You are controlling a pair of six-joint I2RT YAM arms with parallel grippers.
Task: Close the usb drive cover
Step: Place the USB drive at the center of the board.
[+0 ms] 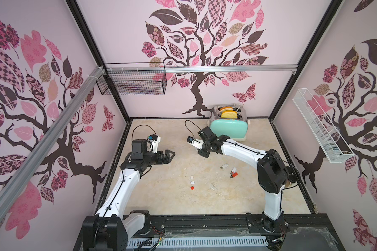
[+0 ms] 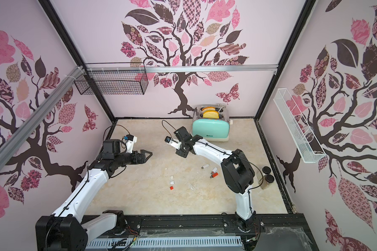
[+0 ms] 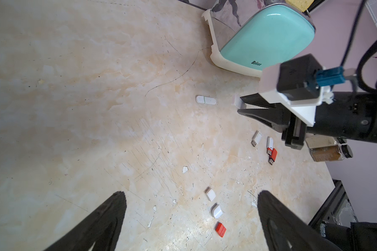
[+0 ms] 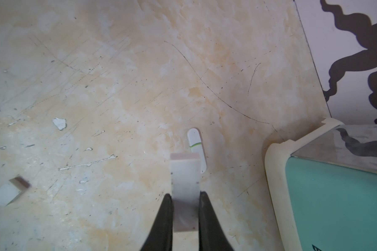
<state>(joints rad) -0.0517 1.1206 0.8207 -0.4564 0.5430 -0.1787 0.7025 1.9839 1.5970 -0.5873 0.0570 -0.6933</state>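
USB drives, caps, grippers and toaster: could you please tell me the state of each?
Oval white drive: capped.
Square white drive: uncapped.
Rounded white drive: uncapped.
Red drive: uncapped.
Square white cap: loose.
Rounded white cap: loose.
Red cap: loose.
Left gripper: open, empty.
Right gripper: shut on white block.
Toaster: holding two bread slices.

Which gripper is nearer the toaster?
Right. The right gripper, shut on a white piece, hangs close by the toaster; the open left gripper is far off to its left.
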